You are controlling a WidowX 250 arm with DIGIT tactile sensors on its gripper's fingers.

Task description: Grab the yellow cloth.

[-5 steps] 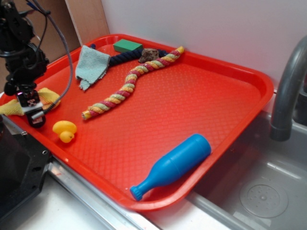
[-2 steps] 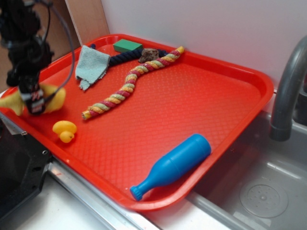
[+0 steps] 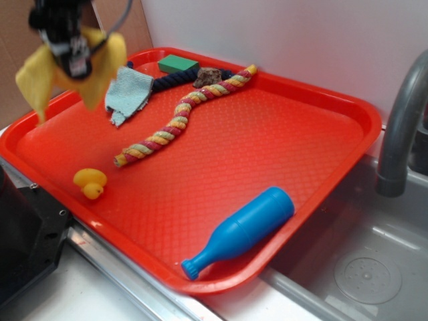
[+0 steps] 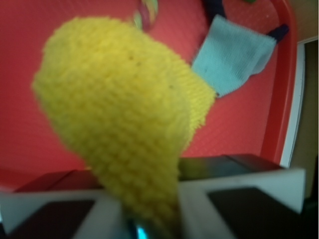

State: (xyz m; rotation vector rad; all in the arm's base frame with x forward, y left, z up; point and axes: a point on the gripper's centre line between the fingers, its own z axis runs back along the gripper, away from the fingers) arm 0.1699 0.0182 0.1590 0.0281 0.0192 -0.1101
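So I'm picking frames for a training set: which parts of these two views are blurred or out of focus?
Exterior view: the gripper and the hanging yellow cloth are motion-smeared, while the red tray and blue bottle are sharp. Wrist view: the yellow cloth covers the left and middle of the frame, soft at its edges; the pale blue cloth behind is slightly soft.

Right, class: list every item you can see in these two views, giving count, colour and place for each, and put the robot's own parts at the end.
tray: one, red, on the counter beside the sink
yellow cloth: one, mustard yellow, hanging in the air above the tray's left corner
pale cloth: one, blue-grey, far left of tray
rope toy: one, yellow, red and green, diagonal across tray's far half
dark rope: one, navy, along far rim
block: one, green, far rim
lump: one, brown, far rim
duck: one, yellow, near left edge
bottle: one, blue, lying near front
faucet: one, grey, right
claw: one, black, shut on the yellow cloth
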